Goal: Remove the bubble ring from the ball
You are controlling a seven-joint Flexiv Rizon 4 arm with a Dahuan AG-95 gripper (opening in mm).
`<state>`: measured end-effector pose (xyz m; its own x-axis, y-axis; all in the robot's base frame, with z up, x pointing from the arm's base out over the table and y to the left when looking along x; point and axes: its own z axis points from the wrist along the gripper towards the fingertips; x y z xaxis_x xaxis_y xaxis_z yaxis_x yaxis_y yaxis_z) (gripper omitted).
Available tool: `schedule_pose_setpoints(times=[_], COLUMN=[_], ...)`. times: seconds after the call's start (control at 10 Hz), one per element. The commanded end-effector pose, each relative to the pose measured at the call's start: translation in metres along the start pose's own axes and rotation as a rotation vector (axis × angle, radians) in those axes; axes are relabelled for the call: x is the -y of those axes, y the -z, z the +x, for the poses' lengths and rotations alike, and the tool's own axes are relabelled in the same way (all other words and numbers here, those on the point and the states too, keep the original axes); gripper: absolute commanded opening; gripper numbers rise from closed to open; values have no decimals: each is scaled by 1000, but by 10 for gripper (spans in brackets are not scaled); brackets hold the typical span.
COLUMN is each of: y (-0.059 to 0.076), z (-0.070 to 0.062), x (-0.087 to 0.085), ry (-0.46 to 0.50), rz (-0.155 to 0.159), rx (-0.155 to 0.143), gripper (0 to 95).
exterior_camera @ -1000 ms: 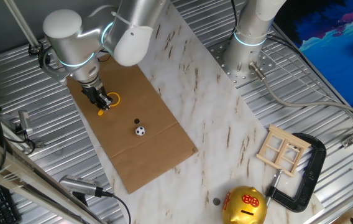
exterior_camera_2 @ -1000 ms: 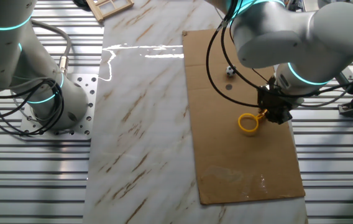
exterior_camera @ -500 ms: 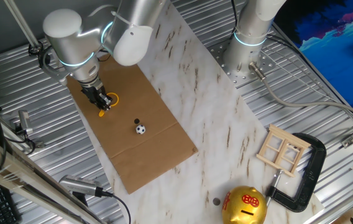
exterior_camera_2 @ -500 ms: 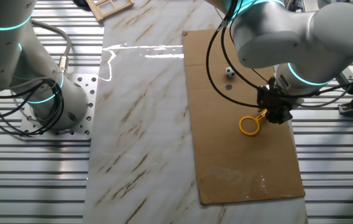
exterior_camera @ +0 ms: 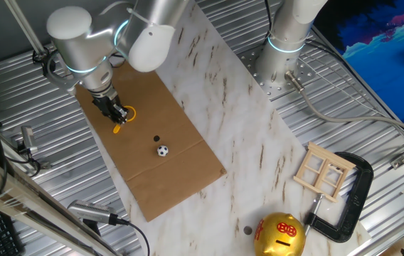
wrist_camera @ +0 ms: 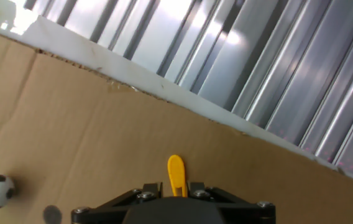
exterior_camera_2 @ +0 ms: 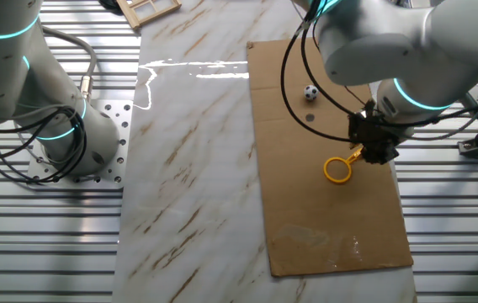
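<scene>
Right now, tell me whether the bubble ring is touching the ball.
Apart. In the other fixed view, bare cardboard separates the bubble ring from the ball.

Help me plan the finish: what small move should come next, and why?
Probably lift the open tool clear. It has let go of the handle of the yellow-orange plastic bubble ring, whose loop lies on the brown cardboard sheet, well apart from the small black-and-white ball. The ring is already off the ball.
</scene>
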<state>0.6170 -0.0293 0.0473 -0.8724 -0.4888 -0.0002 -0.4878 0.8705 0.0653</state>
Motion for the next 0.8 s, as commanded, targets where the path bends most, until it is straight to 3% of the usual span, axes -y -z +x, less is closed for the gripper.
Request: schedule_pose_setpoints(times=[0.1,0.5,0.8], y=[13,36,36], z=[-2,2,2], x=[-10,-41,-41], ry=[-3,9,-34], rz=[-9,-23,-29], rx=[-16,-41,-54], gripper=[0,0,0])
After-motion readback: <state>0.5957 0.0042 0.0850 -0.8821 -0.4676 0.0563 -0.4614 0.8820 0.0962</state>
